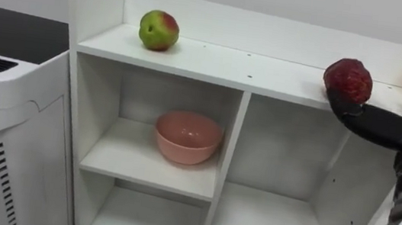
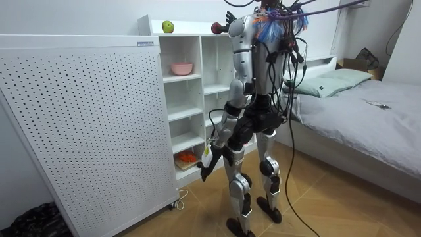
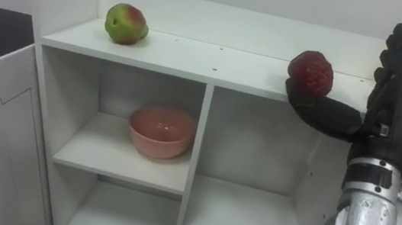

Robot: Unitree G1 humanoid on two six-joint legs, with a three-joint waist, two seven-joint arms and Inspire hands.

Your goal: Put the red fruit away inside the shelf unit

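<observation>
Roundish red fruit [image 3: 311,76] stands upright on closet top [image 3: 193,53], right hand [image 3: 391,113] beside it, fingers [image 3: 397,52] released.

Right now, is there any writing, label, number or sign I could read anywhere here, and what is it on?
Label strip on the top edge of the white perforated panel: too small to read.
Shelf unit, apple, red fruit, pink bowl: no writing visible.
Nothing else carries legible text.
</observation>
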